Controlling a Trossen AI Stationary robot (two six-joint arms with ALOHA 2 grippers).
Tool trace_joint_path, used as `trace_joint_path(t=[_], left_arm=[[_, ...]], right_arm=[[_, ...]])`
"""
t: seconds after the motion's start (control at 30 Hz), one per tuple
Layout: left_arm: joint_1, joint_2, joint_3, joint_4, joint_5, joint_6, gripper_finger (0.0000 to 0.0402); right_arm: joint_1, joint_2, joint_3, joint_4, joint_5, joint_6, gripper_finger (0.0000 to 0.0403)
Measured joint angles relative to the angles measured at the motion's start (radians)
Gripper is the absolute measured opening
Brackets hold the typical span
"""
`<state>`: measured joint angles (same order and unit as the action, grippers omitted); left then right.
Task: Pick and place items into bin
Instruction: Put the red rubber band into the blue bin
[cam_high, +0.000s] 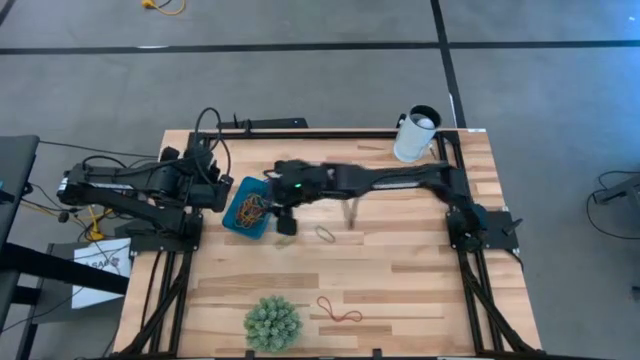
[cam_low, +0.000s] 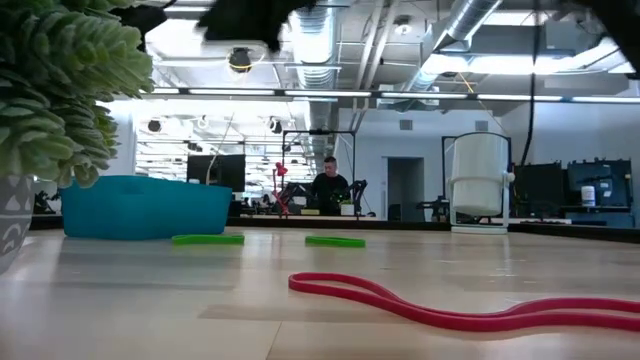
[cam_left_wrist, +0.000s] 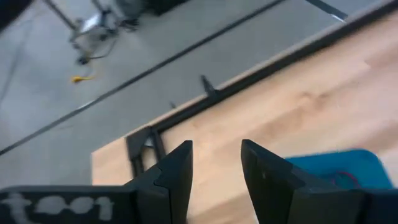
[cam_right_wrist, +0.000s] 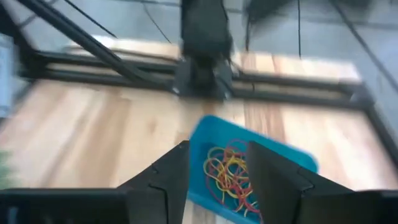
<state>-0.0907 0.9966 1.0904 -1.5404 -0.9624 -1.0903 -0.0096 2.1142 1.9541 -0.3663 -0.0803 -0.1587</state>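
The teal bin (cam_high: 247, 207) sits left of the table's middle, with a tangle of red, orange and yellow rubber bands (cam_right_wrist: 227, 174) inside. My right gripper (cam_right_wrist: 217, 180) hovers open above the bin's right side (cam_high: 285, 205), and nothing is between its fingers. My left gripper (cam_left_wrist: 216, 180) waits open at the bin's left side (cam_high: 215, 190), raised above the table. A pale loop (cam_high: 326, 234) lies flat on the wood to the right of the bin. A red loop (cam_high: 338, 312) lies near the front edge, and it also shows in the low view (cam_low: 450, 305).
A green spiky ball (cam_high: 272, 322) stands at the front edge, left of the red loop. A white cup (cam_high: 415, 135) stands at the far right corner. Green bands (cam_low: 207, 239) lie on the wood near the bin. A person sits in the room beyond the table.
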Motion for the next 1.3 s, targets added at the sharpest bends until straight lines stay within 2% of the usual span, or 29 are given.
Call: trace_joint_path(t=[0.1, 0.23, 0.43, 0.63, 0.8, 0.9, 1.07, 1.3], left_arm=[[-0.031, 0.000, 0.000, 0.105, 0.049, 0.087, 0.0128], [-0.104, 0.012, 0.000, 0.384, 0.166, 0.284, 0.0128], [-0.225, 0.133, 0.000, 0.828, 0.465, 0.574, 0.0128], [-0.306, 0.370, 0.000, 1.092, 0.608, 0.761, 0.0128], [-0.336, 0.562, 0.000, 1.340, 0.850, 0.895, 0.0128], [-0.336, 0.654, 0.000, 1.475, 0.930, 0.946, 0.0128], [-0.321, 0.758, 0.003, 1.613, 0.927, 1.022, 0.0128], [-0.268, 0.791, 0.176, 1.460, 0.995, 1.143, 0.0128]], right_arm=[[0.026, -0.136, 0.001, -0.121, 0.000, -0.028, 0.0155], [0.064, -0.285, 0.003, -0.305, 0.000, -0.021, 0.0157], [0.127, -0.435, 0.002, -0.551, 0.001, 0.003, 0.0149], [0.187, -0.482, 0.001, -0.673, 0.019, 0.079, 0.0134], [0.220, -0.484, 0.001, -0.710, 0.034, 0.124, 0.0126], [0.226, -0.484, 0.001, -0.714, 0.034, 0.137, 0.0125], [0.219, -0.484, 0.001, -0.701, 0.037, 0.160, 0.0124], [0.197, -0.484, 0.001, -0.696, 0.037, 0.160, 0.0124]])
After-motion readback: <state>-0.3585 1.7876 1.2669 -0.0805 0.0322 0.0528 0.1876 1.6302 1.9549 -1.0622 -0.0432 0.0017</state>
